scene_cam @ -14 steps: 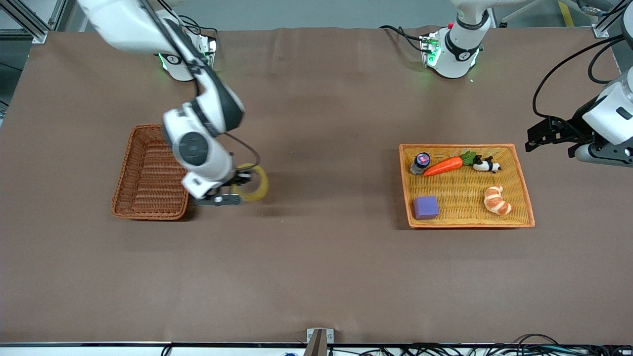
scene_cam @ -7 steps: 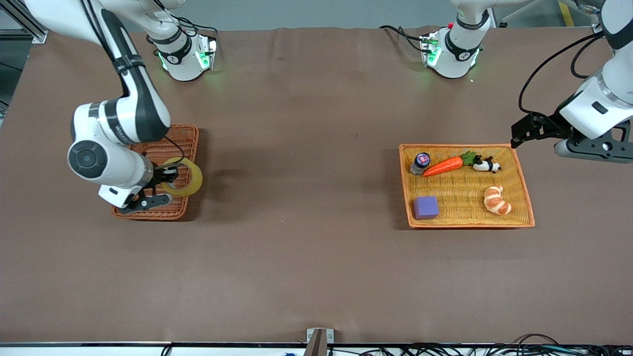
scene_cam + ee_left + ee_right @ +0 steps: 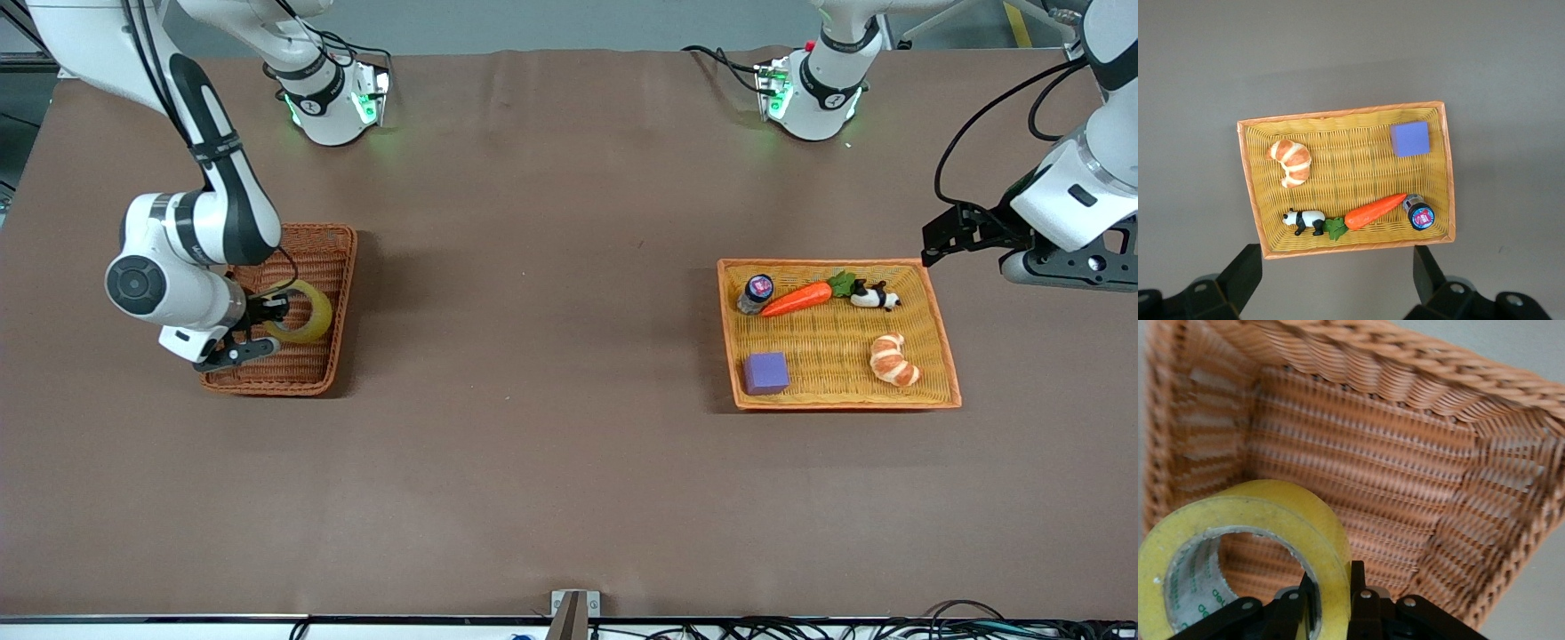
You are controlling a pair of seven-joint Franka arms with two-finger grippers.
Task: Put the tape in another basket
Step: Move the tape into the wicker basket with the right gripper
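Observation:
The tape, a yellowish roll with a grey core, hangs over the inside of the reddish-brown woven basket at the right arm's end of the table. My right gripper is shut on the roll's wall, one finger inside the ring and one outside. The right wrist view shows the tape pinched in the right gripper above the basket's woven floor. My left gripper hangs open over the bare table beside the orange tray. In the left wrist view the left gripper holds nothing.
A flat orange tray lies toward the left arm's end. It holds a carrot, a panda figure, a croissant, a purple block and a small bottle. Brown tabletop spreads between basket and tray.
My right gripper has carried the tape from the table beside the basket to over the basket's inside. The left arm has shifted slightly and kept its gripper open.

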